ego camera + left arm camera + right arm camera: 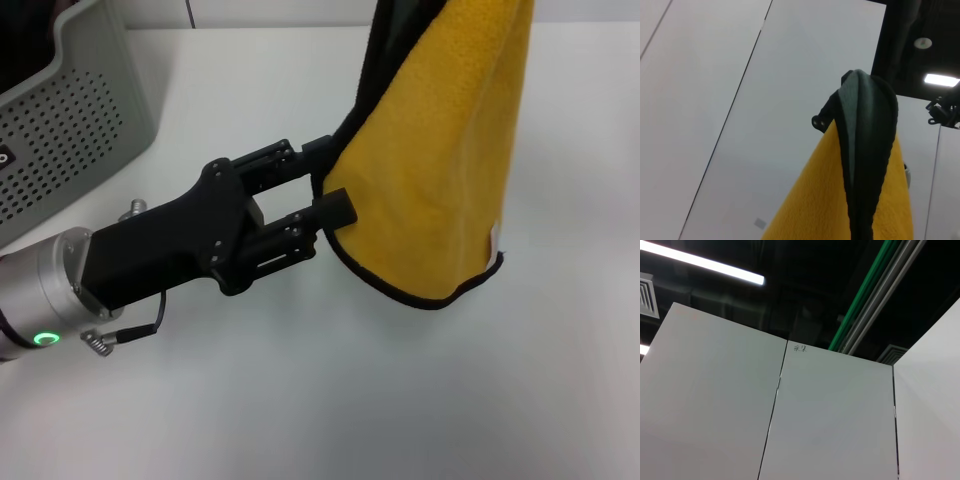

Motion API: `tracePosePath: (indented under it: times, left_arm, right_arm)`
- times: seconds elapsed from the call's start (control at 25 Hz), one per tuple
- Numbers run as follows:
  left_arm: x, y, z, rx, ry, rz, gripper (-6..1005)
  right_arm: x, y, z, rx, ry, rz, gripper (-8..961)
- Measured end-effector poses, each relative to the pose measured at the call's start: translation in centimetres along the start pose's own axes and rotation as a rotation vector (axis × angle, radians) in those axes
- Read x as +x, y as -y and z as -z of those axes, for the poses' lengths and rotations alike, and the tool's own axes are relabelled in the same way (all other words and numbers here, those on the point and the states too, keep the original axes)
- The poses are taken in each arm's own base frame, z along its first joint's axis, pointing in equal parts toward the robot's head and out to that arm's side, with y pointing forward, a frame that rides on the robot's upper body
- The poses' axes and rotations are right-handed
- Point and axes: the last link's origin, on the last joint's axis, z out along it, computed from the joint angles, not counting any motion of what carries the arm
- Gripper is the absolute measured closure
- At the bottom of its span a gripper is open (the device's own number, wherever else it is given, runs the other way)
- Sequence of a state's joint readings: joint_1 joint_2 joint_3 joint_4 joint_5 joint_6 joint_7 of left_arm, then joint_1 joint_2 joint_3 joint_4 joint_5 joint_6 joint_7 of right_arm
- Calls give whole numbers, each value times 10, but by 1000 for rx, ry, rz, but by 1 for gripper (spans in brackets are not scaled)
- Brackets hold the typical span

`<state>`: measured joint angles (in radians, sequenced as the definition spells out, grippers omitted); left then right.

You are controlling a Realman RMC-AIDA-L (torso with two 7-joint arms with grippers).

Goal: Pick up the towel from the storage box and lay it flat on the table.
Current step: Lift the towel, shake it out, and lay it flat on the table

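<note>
The towel hangs folded above the table, its top out of view at 12 o'clock. The left gripper, jaws spread, straddles its 9 o'clock edge. The box sits at 10 o'clock.

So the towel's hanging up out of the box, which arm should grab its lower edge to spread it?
Left, probably. The left claw sits open right at the hanging towel's side edge, above the table. The right claw is not in view.
</note>
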<state>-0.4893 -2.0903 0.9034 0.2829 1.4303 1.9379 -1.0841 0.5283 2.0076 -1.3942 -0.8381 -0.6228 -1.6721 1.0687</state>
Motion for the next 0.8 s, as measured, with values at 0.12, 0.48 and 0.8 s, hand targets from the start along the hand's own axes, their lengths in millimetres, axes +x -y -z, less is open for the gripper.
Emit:
tracePosePath:
  times: [0.12,0.48,0.8]
  left_arm:
    - [1,1,-1,-4,2,0,412]
    - [0,0,-1,-10,15,3,417]
    - [-6,-4,-4,-61,70,26,430]
  right_arm:
    - [0,0,-1,1,0,1,942]
    - [0,6,1,34,-9,23,941]
    - [-1,10,5,60,-15,40,941]
